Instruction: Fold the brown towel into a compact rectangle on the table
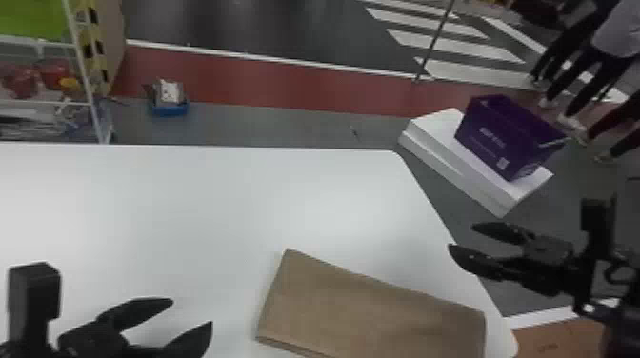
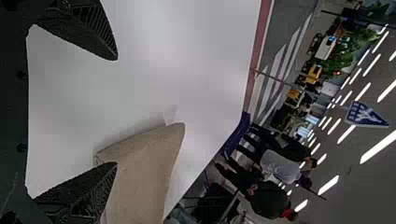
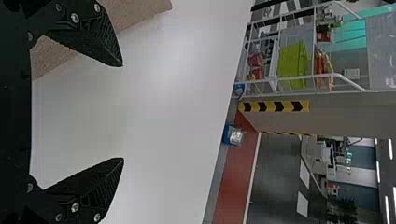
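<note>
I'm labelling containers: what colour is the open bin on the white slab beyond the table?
Purple, clearest in the head view.

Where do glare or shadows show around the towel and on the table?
Head view: soft pale sheen on the white table, the brown towel lit fairly evenly; left wrist view: a soft grey shadow on the table along one towel edge, bright ceiling lights in the background; right wrist view: a pale bright patch on the table beyond the right claw.

Matt brown cloth towel [image 1: 371, 309], smooth white table [image 1: 190, 200] with soft sheen, ridged matt black right end effector [image 1: 461, 236]
</note>
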Robot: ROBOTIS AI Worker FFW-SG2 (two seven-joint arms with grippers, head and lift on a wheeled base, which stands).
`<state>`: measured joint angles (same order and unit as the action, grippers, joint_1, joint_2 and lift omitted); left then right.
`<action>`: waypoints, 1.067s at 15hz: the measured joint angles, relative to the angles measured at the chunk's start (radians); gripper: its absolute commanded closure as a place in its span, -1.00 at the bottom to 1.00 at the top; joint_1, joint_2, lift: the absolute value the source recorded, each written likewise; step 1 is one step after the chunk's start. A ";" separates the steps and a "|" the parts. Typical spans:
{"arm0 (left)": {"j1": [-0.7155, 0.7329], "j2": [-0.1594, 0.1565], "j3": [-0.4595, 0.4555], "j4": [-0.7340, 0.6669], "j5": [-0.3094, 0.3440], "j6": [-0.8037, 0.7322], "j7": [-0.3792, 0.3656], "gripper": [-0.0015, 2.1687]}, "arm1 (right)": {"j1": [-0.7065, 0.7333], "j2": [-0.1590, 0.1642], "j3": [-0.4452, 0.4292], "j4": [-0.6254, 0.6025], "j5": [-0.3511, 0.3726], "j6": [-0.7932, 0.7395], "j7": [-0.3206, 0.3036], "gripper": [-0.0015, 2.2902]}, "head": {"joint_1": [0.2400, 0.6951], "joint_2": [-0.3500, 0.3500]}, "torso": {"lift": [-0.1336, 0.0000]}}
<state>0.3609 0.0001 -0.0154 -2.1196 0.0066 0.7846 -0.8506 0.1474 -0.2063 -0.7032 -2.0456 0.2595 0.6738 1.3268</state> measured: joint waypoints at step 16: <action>-0.205 0.000 -0.354 0.160 -0.087 0.178 0.268 -0.80 | 0.074 0.025 -0.183 0.086 -0.067 -0.223 -0.012 -0.84 | 1.00 -1.00 | -1.00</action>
<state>0.1560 0.0000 -0.3699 -1.9597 -0.0809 0.9622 -0.5824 0.2213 -0.1811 -0.8861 -1.9600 0.1929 0.4505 1.3149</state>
